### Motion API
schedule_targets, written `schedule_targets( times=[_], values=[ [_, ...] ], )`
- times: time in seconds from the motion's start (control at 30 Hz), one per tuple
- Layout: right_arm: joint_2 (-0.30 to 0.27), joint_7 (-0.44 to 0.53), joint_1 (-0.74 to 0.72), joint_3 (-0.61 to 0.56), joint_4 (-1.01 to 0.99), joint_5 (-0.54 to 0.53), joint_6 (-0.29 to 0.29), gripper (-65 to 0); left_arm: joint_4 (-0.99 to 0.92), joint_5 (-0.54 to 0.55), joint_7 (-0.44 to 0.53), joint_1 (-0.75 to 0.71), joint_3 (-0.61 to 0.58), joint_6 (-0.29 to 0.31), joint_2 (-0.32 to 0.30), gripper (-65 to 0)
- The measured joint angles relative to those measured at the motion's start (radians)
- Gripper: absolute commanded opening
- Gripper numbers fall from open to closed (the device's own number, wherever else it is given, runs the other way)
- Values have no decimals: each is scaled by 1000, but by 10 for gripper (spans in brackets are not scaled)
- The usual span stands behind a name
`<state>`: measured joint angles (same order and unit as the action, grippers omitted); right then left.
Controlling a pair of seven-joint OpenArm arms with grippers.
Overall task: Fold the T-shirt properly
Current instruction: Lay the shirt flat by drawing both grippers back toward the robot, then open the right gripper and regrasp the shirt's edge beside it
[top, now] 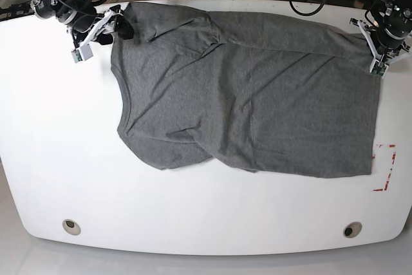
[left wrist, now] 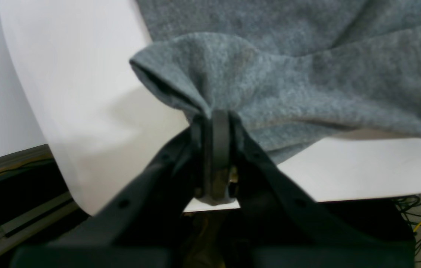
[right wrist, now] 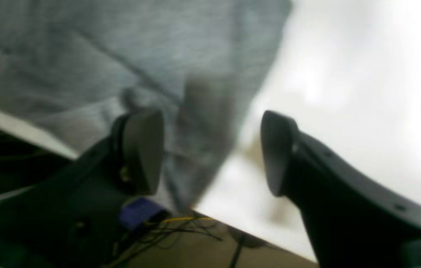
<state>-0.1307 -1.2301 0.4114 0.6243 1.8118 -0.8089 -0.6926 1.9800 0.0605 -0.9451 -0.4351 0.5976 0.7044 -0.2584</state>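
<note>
Left fingers [left wrist: 216,123] clenched on T-shirt [top: 244,94] hem corner, lifted off counter [top: 58,159]. Right fingers [right wrist: 210,152] released, spread, cloth edge between them, ungripped. Risk: one-sided pull drags shirt askew, bunching fold.

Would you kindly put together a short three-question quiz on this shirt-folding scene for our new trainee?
1. True or false: the left gripper is shut on a bunched edge of the plain heather-grey cotton T-shirt.
2. Multiple choice: the right gripper is (A) shut on a sleeve, (B) open with cloth beside one finger, (C) out of view.
3. Short answer: in the base view, what marks the smooth white table near the shirt's lower corner beside the left arm?

Key:
1. True; the jaws pinch a lifted fold.
2. B.
3. A dashed red corner marking.
</note>
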Motion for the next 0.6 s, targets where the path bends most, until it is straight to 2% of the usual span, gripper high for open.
schedule_targets(
  times=[0.27, 0.6],
  values=[
    [38, 7, 16, -2, -10, 26, 0, -271, 0, 4, 0, -2, 0, 0, 0, -650],
    [64, 26, -58, 47, -72, 115, -6, -271, 0, 3, 0, 3, 0, 0, 0, -650]
  ],
)
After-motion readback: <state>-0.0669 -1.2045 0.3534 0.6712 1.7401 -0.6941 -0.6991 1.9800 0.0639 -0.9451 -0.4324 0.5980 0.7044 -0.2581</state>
